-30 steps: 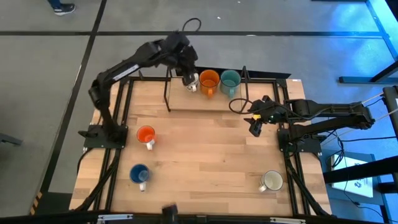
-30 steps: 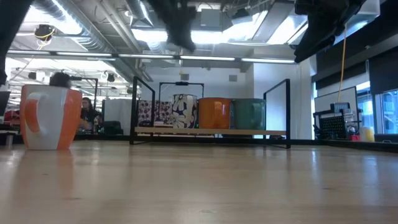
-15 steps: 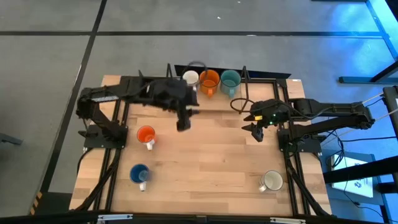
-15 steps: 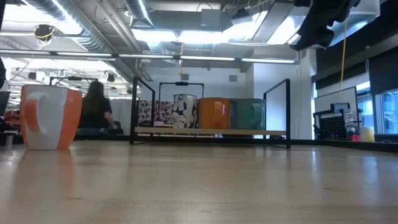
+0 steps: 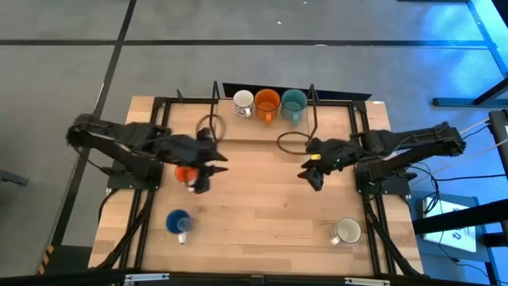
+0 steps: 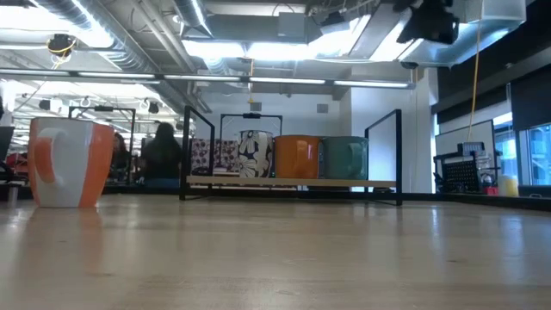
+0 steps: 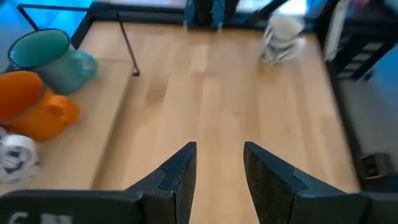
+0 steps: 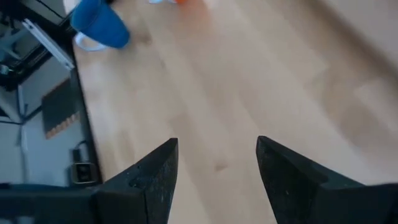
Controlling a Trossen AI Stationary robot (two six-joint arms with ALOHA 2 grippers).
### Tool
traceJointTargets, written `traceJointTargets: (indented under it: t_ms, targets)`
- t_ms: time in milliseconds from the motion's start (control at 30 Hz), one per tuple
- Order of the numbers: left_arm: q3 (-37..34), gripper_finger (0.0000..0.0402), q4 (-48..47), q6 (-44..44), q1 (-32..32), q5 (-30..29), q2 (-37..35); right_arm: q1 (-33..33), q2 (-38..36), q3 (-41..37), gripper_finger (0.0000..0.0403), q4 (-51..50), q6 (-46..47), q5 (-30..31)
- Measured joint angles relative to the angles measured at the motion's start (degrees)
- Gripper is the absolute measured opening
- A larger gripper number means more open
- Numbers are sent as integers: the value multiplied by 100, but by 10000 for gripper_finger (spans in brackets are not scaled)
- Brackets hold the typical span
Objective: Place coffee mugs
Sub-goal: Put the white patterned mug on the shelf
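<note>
With three mugs, white (image 5: 243,101), orange (image 5: 267,103) and teal (image 5: 294,102), lined up in the rack (image 5: 216,111), half remain: small orange (image 5: 186,173), blue (image 5: 177,222) and cream (image 5: 347,231) on the worktop (image 5: 262,206). Left end effector (image 5: 200,186) and right end effector (image 5: 314,179) hang parted, empty.

no text, label, brand or number can be read anywhere. the white mug (image 6: 254,155) in the rack carries a dark printed pattern, but it makes out no letters. pale marks on the left gripper (image 7: 217,180) housing, at the left wrist view's lower corner, are cut off and unreadable.
</note>
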Motion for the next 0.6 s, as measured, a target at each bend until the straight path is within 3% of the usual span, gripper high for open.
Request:
traceJointTargets:
  t_ms: [200,400,600]
  targets:
    - [-1306,128,1096,-458,-406,-500,-933,655,697,670,202,-637,1529,-432]
    - [-1822,128,1345,-576,-622,-499,-1150,1511,960,767,202,-866,3257,-1294]
    - [-1865,128,1388,-524,-685,-487,-1104,2605,1118,765,202,-1016,4785,-911]
